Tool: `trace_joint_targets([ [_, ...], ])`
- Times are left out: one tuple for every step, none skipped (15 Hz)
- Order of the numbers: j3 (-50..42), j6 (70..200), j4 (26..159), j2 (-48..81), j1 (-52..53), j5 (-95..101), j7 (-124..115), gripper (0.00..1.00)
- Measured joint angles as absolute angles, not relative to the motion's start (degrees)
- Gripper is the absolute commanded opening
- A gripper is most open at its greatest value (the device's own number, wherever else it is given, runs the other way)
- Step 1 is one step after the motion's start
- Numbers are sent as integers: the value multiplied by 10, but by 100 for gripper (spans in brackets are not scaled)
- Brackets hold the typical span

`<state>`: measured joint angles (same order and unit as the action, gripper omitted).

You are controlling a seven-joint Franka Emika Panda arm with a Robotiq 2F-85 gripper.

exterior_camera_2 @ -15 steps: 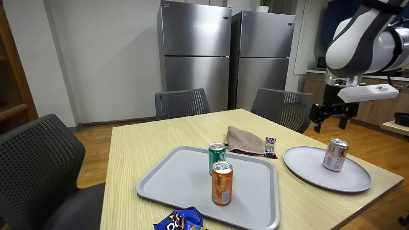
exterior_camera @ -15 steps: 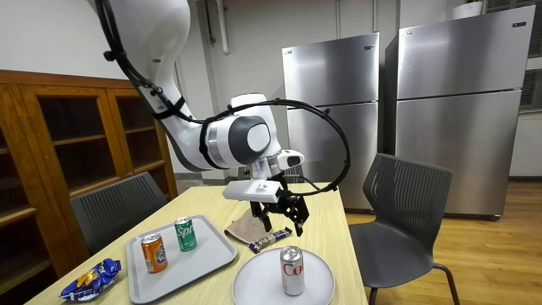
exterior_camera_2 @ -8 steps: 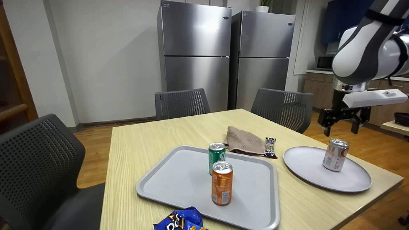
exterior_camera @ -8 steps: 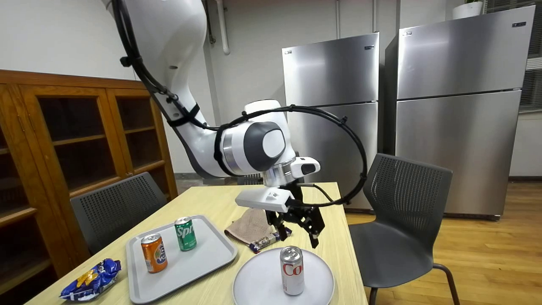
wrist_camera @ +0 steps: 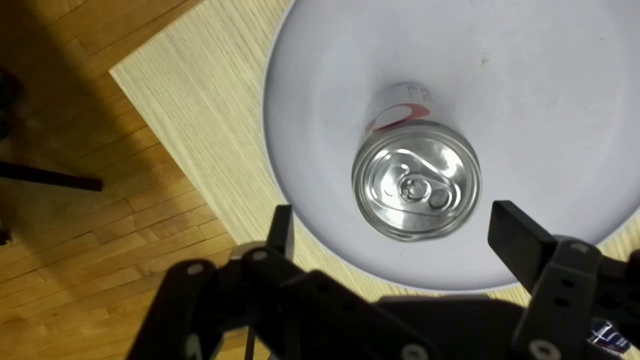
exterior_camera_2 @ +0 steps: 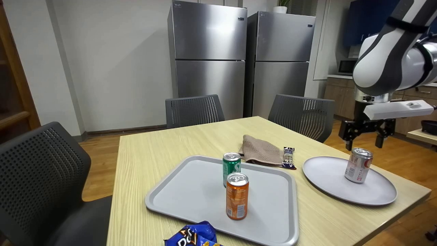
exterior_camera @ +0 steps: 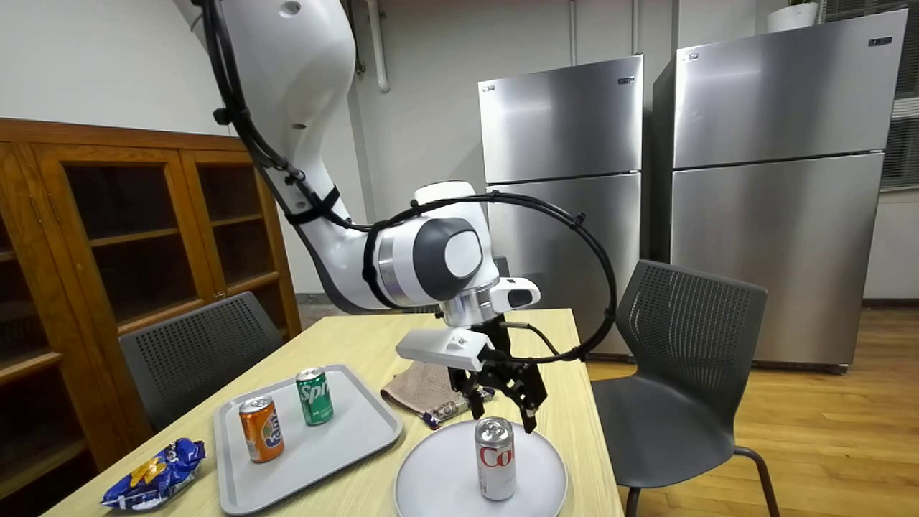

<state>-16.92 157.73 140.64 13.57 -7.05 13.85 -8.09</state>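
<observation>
1. From where I stand, the end effector [exterior_camera_2: 364,143] hangs above the plate with its fingers spread wide, broader than a can, and holding nothing.
2. Just below it is the silver can [wrist_camera: 415,185], upright on the round plate [wrist_camera: 550,110] near a corner of the table [wrist_camera: 200,95]. I judge the step in hand to be lining up on that can.
3. Centre first. In the wrist view the lid sits closer to the finger at the right of that picture, so a slight sideways shift would even the gaps.
4. The lid also shows a bit ahead of the line between the fingertips. That camera seems to look at a slant, so I'd check again lower down before correcting.
5. Come down straight and slowly, letting the fingers pass either side of the can rather than land on its rim, and stop short of the plate.
6. Close evenly: if one finger touches first, the can could slide or tip. Its thin wall may dent, so squeeze gently; I can't tell whether it's full.
7. Mind the snack bar [exterior_camera_2: 288,158] near the plate, beside the cloth [exterior_camera_2: 263,150]. The tray [exterior_camera_2: 191,191] with the green can [exterior_camera_2: 232,167] and orange can [exterior_camera_2: 237,196] is well apart.
</observation>
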Motion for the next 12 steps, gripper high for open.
trace_joint_targets([
  [-169, 1577, 1407, 139, -68, 140, -83, 100],
  [-169, 1577, 1407, 142, -65, 141, -85, 100],
  [-169, 1577, 1407, 145, -62, 141, -85, 100],
  [-169, 1577, 1407, 148, -59, 141, -87, 100],
  [-169, 1577, 1407, 151, -56, 141, -88, 100],
  [-169, 1577, 1407, 153, -54, 141, -89, 100],
  [-169, 1577, 1407, 155, -52, 141, -90, 100],
  [-169, 1577, 1407, 157, -52, 141, -91, 100],
  [-169, 1577, 1407, 159, -51, 141, -92, 100],
  [-169, 1578, 1407, 161, -51, 141, -94, 100],
  [-169, 1578, 1407, 163, -51, 141, -95, 100],
  [-169, 1579, 1408, 165, -50, 141, -95, 100],
])
